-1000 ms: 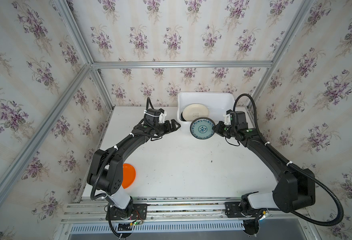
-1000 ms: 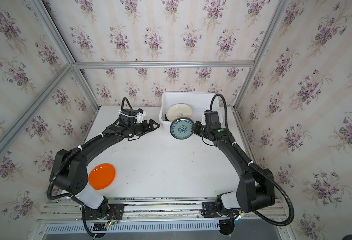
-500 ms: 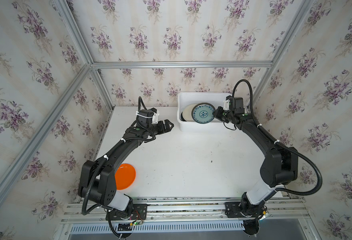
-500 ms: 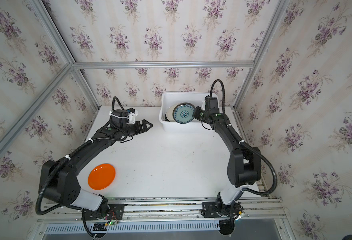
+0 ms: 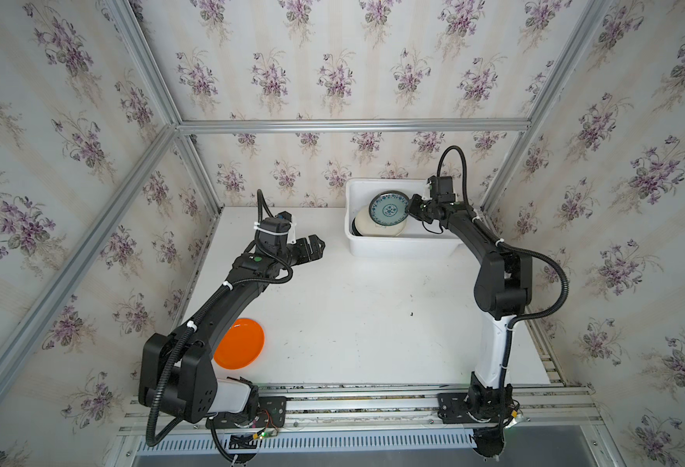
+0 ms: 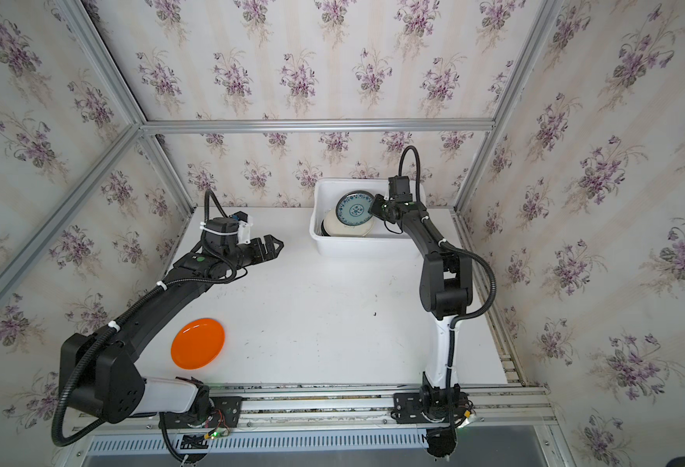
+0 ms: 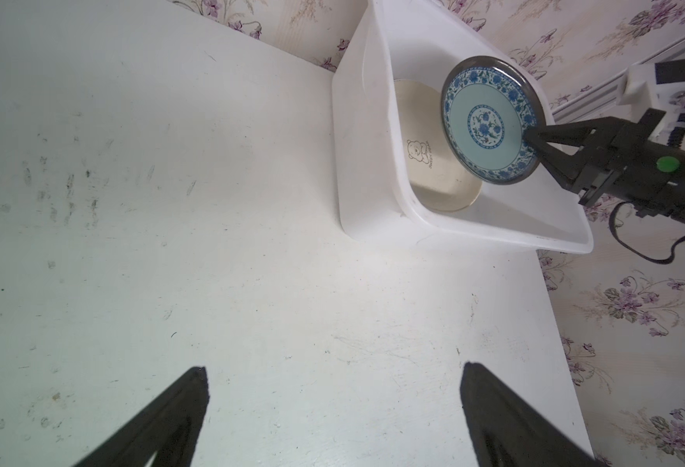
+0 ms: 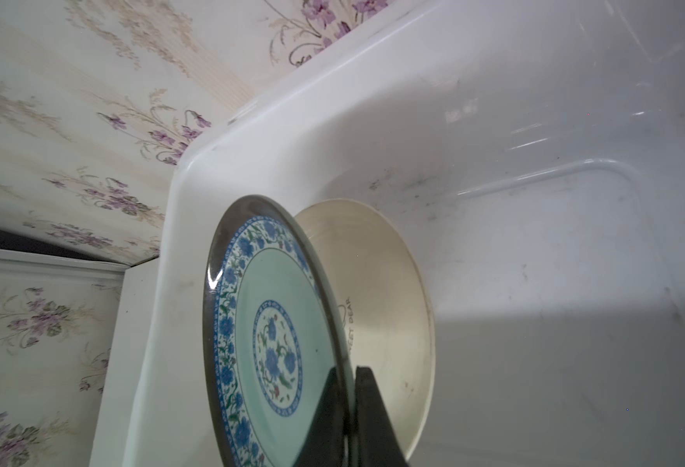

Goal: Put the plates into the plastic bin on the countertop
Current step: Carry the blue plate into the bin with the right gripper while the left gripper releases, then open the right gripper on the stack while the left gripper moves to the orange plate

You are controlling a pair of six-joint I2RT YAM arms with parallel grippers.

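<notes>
moved teal plate [image 5: 389, 209]; perhaps four plates [image 5: 238, 343]

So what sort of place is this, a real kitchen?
Probably a staged robot cell, not a real kitchen: floral wallpaper panels in an aluminium frame, left arm and right arm bolted to a rail fronting the white tabletop.

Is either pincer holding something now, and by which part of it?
The right pincer is shut on the rim of the teal-patterned plate, which is tilted over the plastic bin. The left pincer is open and holds nothing.
</notes>
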